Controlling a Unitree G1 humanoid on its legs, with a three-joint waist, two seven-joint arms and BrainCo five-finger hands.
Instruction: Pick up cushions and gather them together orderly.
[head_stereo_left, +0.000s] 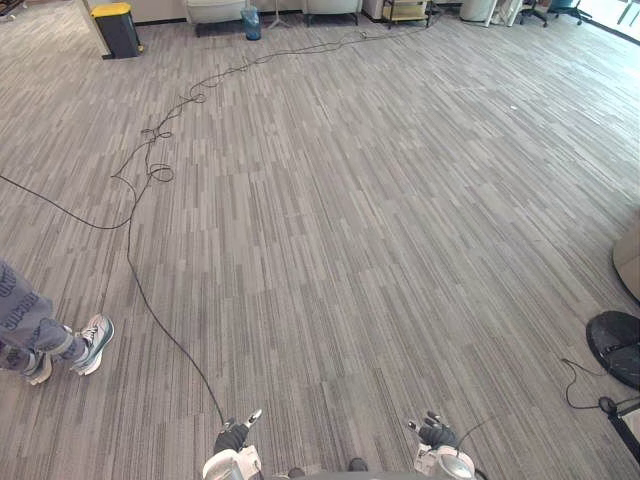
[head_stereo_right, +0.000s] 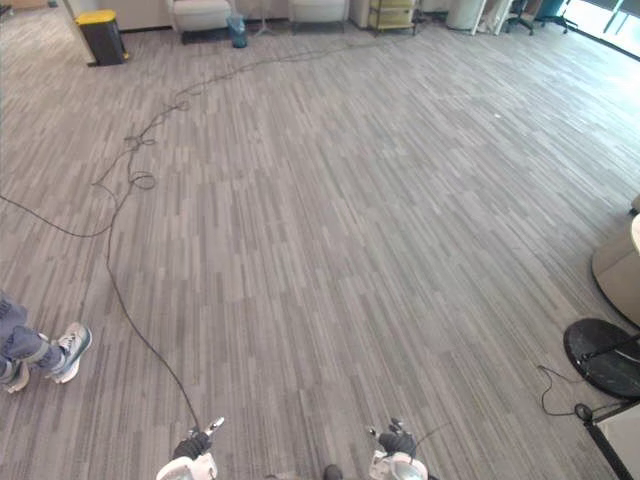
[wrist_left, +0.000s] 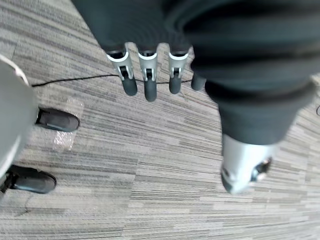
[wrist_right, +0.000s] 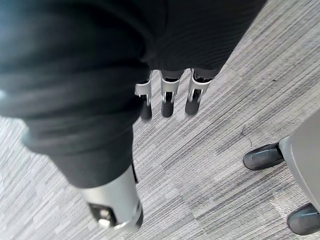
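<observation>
Progress: judged at the very start; no cushion is picked up, nothing is gathered, the whole task is left.
Cushions: whereabouts cannot be told from here; none is held or touched by either hand.
Cushion look: cannot be described; colour, shape and count are unknown.
Left hand: hung low at the near edge of the eye views, over bare carpet; fingers are held straight and slightly apart, thumb off to the side, nothing between them.
Right hand: hung low on the other side, likewise over carpet; fingers are straight, side by side, empty.
Floor ahead: a wide stretch of striped grey carpet is seen in front.
Far wall: pale seats and a dark bin with a yellow lid are set there; whether cushions lie on the seats cannot be told.
Left edge: a person's shoes are seen, well apart from both hands.
Right edge: a round black base is set on the carpet.
Next, as a judgement: cushions must be found first; a turn or a walk is probably needed.
</observation>
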